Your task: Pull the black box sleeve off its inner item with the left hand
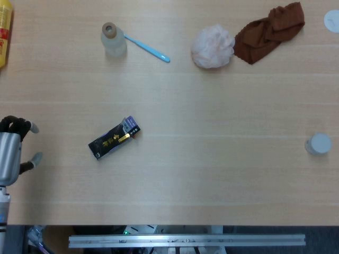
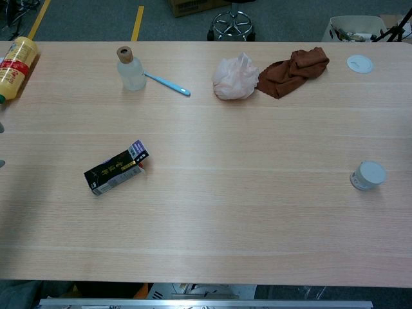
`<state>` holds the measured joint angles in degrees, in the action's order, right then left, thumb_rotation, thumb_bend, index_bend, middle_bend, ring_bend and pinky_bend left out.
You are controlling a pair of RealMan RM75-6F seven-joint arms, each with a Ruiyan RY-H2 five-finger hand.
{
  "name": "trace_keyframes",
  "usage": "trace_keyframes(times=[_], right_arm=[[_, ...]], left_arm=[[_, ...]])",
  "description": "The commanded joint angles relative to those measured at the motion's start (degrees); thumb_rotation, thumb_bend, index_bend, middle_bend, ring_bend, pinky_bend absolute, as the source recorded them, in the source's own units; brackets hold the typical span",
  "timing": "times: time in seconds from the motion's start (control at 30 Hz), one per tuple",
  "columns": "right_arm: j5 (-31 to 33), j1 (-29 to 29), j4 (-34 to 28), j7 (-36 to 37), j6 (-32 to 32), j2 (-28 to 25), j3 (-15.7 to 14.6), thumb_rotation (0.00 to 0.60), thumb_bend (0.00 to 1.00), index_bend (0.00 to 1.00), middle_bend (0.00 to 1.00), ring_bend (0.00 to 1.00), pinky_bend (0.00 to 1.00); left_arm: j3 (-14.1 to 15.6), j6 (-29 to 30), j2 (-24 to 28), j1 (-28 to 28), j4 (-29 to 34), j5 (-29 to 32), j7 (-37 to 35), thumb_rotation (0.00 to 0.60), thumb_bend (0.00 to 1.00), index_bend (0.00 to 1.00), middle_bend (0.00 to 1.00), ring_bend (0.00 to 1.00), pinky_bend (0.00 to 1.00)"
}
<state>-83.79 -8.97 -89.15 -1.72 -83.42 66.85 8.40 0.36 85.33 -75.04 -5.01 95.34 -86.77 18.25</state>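
The black box sleeve [image 1: 108,142] [image 2: 109,172] lies flat on the wooden table, tilted, with gold lettering on top. Its inner item [image 1: 131,126] [image 2: 138,150] pokes out of the upper right end, showing a purple and white tip. My left hand [image 1: 15,148] is at the table's left edge, a good way left of the box, fingers apart and holding nothing. In the chest view only the fingertips [image 2: 1,129] show at the left border. The right hand is out of both views.
A small glass bottle [image 1: 113,39] with a blue toothbrush [image 1: 148,48] beside it stands at the back left. A yellow bottle [image 1: 4,32] lies far left. A crumpled white bag [image 1: 212,46] and a brown cloth [image 1: 270,30] are back right. A small white jar [image 1: 318,143] sits right.
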Motion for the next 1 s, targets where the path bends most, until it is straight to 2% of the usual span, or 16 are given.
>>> trace_keyframes(times=[0.03, 0.17, 0.7, 0.83, 1.0], right_arm=[[0.3, -0.3, 0.5, 0.6, 0.3, 0.0, 0.2, 0.600, 0.24, 0.47, 0.38, 0.25, 0.29], [0.7, -0.6, 1.4, 1.8, 0.6, 0.1, 0.6, 0.600, 0.24, 0.47, 0.38, 0.25, 0.29], [1.3, -0.9, 6.2, 7.8, 1.1, 0.6, 0.7, 0.600, 0.24, 0.47, 0.38, 0.25, 0.29], [1.4, -0.8, 7.3, 8.7, 1.3, 0.8, 0.4, 0.600, 0.24, 0.47, 0.38, 0.25, 0.29], [1.4, -0.7, 8.5, 9.6, 1.5, 1.2, 0.1, 0.600, 0.24, 0.47, 0.38, 0.24, 0.29]], left_arm=[[0.4, -1.5, -0.9, -0.3, 1.5, 0.5, 0.4, 0.600, 0.13, 0.43, 0.41, 0.28, 0.37], [0.4, -2.8, -2.6, -0.8, 1.6, 0.9, 0.9, 0.600, 0.12, 0.42, 0.40, 0.27, 0.36], [0.0, -6.9, -12.8, -2.6, -6.2, 4.1, 8.0, 0.599, 0.11, 0.36, 0.33, 0.26, 0.35], [0.3, -7.9, -13.9, -2.7, -6.7, 4.9, 8.1, 0.594, 0.11, 0.35, 0.33, 0.26, 0.35], [0.7, -8.7, -14.6, -2.8, -7.0, 5.6, 8.2, 0.561, 0.11, 0.35, 0.33, 0.26, 0.35]])
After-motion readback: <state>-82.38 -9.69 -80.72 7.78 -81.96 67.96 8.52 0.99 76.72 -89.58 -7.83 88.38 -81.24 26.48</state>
